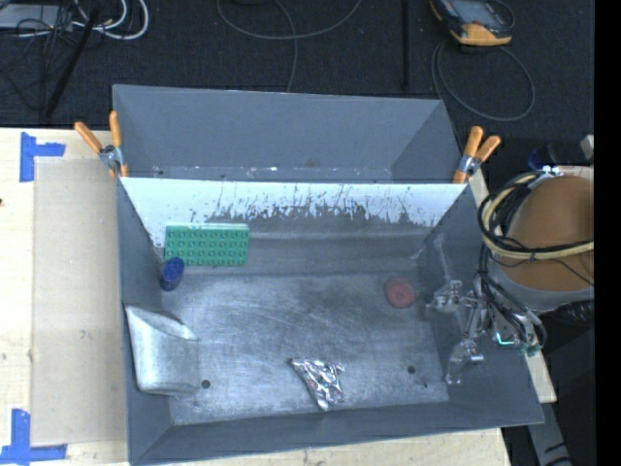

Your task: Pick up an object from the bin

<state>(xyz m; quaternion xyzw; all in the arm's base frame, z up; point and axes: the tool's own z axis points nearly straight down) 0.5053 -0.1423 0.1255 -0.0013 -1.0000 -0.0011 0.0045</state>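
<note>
Hard to read at the right side of the grey bin (291, 134): the pincer (456, 326), a tangle of bright metal parts and thin wires, low against the right-hand slope. Cannot tell whether spread wide or drawn narrow. Behind it, the arm (558, 231) under a rounded orange-brown cover, wrapped with looped cables (500, 223) and cut off at the right of the view.

Closest to the pincer: one dull red disc (399, 292), round, flat on the bin floor right of centre, just to the left of the pincer and apart from it. Faint against the scuffed grey floor, edges blurred, kind of thing not clear.

Counted in the bin: five loose things, one of each, lying singly.
- One red disc, as above.
- One green studded plate (207, 246) at the foot of the back slope, far left.
- One small blue cap (172, 274), perhaps a short cylinder, just below the plate's left corner. Touching it or only beside it: cannot tell.
- One silvery-grey sheet (160, 352) in the near left corner, curled or folded, close to the bin's own colour and so hard to outline.
- One crumpled foil scrap (320, 381) near the front wall, about mid-width, well apart from the other four.

Green plate, blue cap and grey sheet all well away from the pincer, across the bin on the left.
</note>
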